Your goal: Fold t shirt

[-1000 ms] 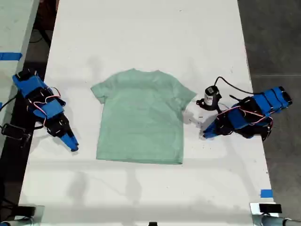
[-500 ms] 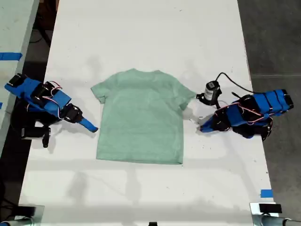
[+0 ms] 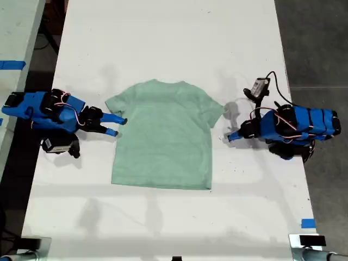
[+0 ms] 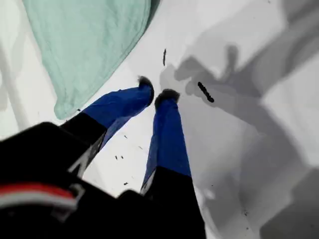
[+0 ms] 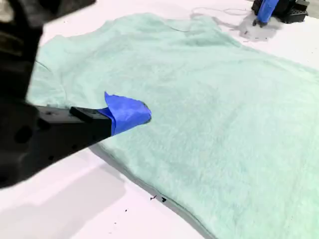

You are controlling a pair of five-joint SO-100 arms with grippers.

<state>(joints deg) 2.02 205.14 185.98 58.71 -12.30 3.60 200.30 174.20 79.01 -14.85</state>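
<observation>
- My first gripper (image 4: 155, 94) is almost clenched: its two blue fingers (image 4: 167, 134) leave only a sliver between the dark tips, and nothing is in them.
- Its tips are low over bare table (image 3: 163, 43), with a sleeve of the t shirt (image 4: 84, 45) just beside them and not touched.
- A few small black specks (image 4: 205, 92) lie on the white top just past these tips.
- My second gripper (image 3: 117, 126) is spread, empty, with its jaws apart in the exterior view; its wrist view shows only one blue finger (image 5: 127, 112).
- That finger sits over the sleeve edge of the cloth; I cannot tell whether it touches.
- The t shirt (image 3: 163, 136) lies flat between the two grippers, pale mint green, both short sleeves spread, round neck away from the camera in the exterior view, and unfolded.
- Beyond the white table is dark floor (image 3: 315, 43).
- A bit of blue tape (image 3: 308, 223) sits at the table's edge, well behind my first gripper.
</observation>
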